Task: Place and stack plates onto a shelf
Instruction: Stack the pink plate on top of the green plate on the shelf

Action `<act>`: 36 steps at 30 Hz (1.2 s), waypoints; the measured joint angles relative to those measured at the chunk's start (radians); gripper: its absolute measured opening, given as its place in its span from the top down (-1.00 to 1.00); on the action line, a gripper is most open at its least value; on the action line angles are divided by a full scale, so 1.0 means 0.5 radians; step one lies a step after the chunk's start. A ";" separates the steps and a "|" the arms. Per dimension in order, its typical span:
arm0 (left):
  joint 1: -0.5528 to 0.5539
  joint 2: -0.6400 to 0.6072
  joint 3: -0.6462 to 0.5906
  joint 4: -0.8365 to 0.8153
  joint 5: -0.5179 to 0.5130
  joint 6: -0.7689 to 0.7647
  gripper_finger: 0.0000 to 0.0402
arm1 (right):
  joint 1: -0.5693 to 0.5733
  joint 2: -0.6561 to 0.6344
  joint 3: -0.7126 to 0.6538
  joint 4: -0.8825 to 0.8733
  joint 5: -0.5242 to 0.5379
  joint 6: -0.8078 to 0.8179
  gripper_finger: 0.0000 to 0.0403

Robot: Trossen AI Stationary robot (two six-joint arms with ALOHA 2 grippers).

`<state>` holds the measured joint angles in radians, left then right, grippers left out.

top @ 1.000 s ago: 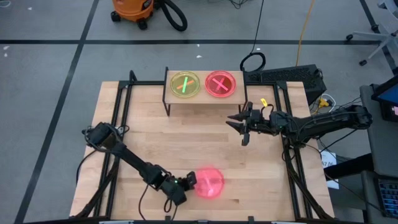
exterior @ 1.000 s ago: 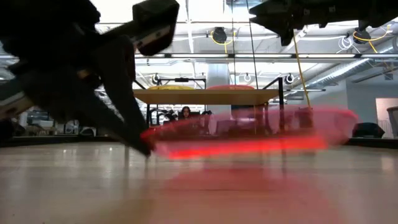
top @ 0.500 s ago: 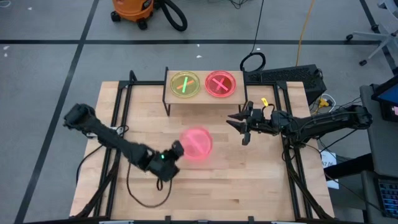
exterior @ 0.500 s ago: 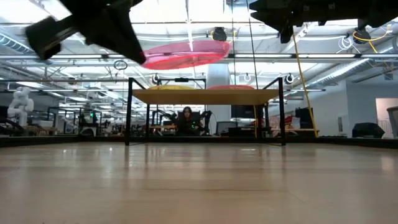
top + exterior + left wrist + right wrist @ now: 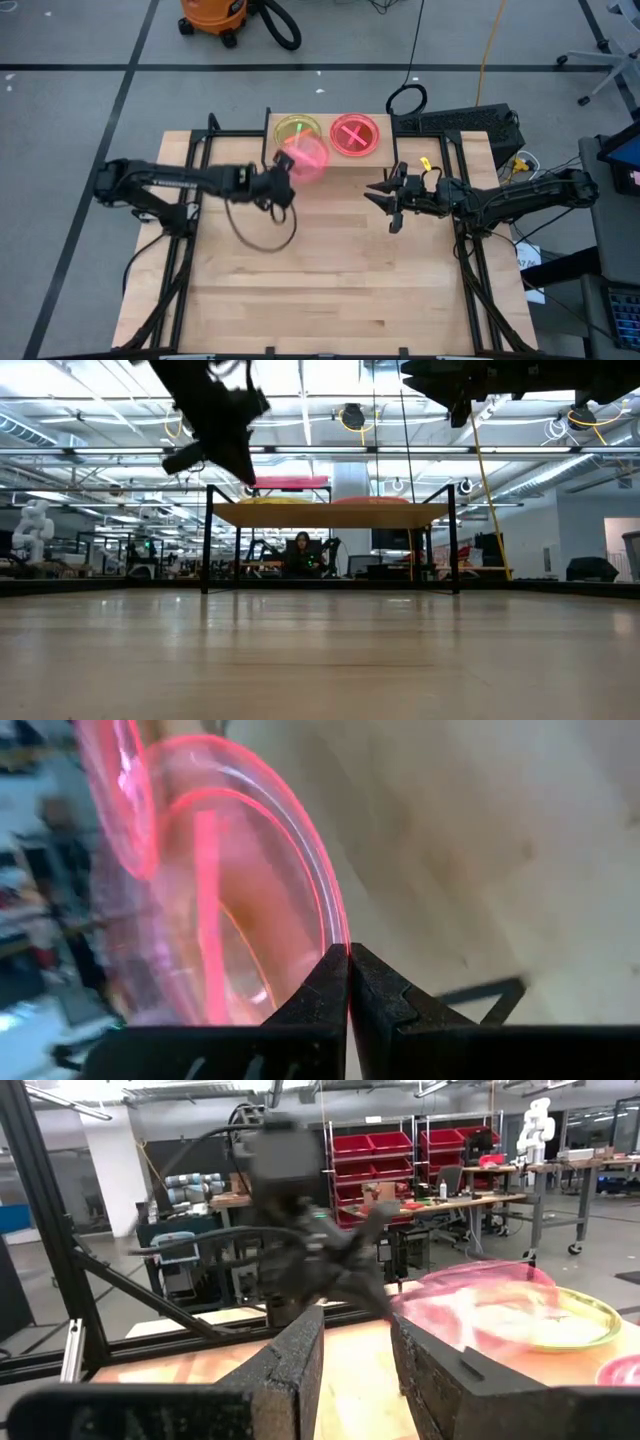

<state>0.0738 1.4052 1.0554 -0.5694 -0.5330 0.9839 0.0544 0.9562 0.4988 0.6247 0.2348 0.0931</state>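
Fingers of my left gripper (image 5: 281,177) pinch the rim of a pink-red plate (image 5: 307,157), carried just above the shelf (image 5: 325,158) over its green plate (image 5: 292,129); it looks airborne, though blur hides any contact. Farther along the shelf lies a second pink-red plate (image 5: 354,135). My right gripper (image 5: 385,201) hovers spread open off the shelf's right end.

Past the right gripper (image 5: 355,1370), the left gripper (image 5: 385,1305) holds a pink plate (image 5: 470,1305) over a green plate (image 5: 570,1320).

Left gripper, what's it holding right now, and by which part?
The left gripper holds a pink plate by its rim, jaws pinched on the edge, above the shelf.
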 joint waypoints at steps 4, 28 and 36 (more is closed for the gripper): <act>0.256 0.001 0.000 0.028 0.099 0.052 0.98 | 0.000 0.000 0.000 0.000 0.000 -0.007 0.48; 0.661 0.001 0.000 0.449 0.481 -0.005 0.87 | 0.000 0.000 0.000 -0.014 0.000 -0.022 0.48; 0.661 0.001 0.000 0.444 0.506 -0.046 0.83 | 0.000 0.000 0.000 -0.021 0.000 -0.009 0.48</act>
<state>0.4046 1.4059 1.0554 -0.3473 -0.2798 0.9610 0.0545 0.9562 0.4988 0.6142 0.2348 0.0887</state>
